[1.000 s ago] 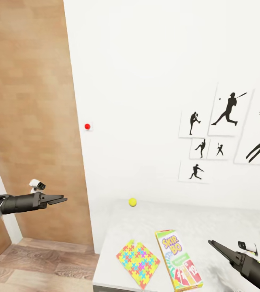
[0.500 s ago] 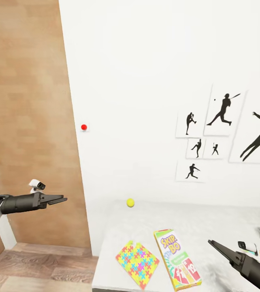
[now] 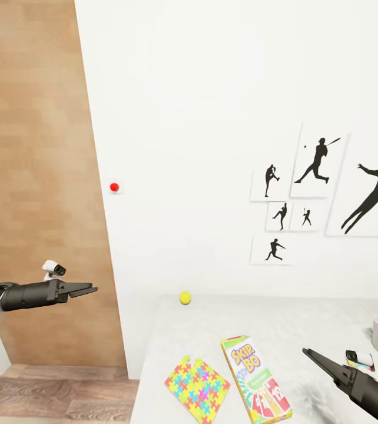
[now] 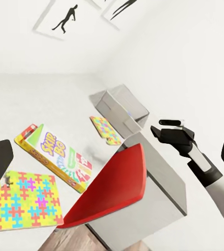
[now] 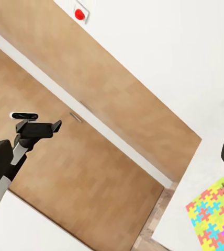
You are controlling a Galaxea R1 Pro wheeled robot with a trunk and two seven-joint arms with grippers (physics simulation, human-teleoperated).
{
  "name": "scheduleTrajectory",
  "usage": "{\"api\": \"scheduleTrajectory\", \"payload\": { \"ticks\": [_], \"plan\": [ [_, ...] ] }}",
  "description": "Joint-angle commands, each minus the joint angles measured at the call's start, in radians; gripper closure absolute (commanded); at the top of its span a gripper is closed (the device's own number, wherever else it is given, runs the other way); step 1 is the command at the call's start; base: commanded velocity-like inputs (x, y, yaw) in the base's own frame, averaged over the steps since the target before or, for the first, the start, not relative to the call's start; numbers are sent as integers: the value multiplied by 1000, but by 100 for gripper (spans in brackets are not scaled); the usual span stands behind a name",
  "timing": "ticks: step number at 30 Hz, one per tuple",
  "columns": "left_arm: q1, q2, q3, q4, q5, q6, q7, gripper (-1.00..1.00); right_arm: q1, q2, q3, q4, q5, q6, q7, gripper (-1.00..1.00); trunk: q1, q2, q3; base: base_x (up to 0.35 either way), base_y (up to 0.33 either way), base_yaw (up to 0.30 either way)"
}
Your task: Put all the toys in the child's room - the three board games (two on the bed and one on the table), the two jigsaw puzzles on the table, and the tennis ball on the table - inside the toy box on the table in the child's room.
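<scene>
Where the table [image 3: 307, 330] begins, SKIP-BO box [image 3: 255, 380] beside right tool [image 3: 308, 353].

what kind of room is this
Most likely a child's bedroom or playroom. Black sports-silhouette posters hang on the white wall, and the light grey table below holds toys: a SKIP-BO game box, a colourful jigsaw puzzle and a tennis ball.

SKIP-BO box [image 3: 255, 380], puzzles [image 3: 197, 381], ball [image 3: 184, 298] on table [image 3: 307, 330]
</scene>
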Motion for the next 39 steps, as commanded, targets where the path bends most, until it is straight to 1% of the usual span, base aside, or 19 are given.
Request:
{"api": "scheduleTrajectory", "payload": {
  "ticks": [1,19,27,39],
  "plan": [
    [0,1,-2,0,2,11,-3,-100,0,0,0,0,-6,7,-1,-100,0,-1,0,13,8,-15],
    [0,2,-1,0,1,11,-3,-100,0,0,1,1,-6,6,0,-100,0,-1,0,72,3,-3],
    [0,2,-1,0,2,11,-3,-100,0,0,0,1,-4,7,-1,-100,0,-1,0,129,58,0],
    [0,4,0,0,2,11,-3,-100,0,0,0,1,-4,7,-1,-100,0,-1,0,25,9,0]
  ]
}}
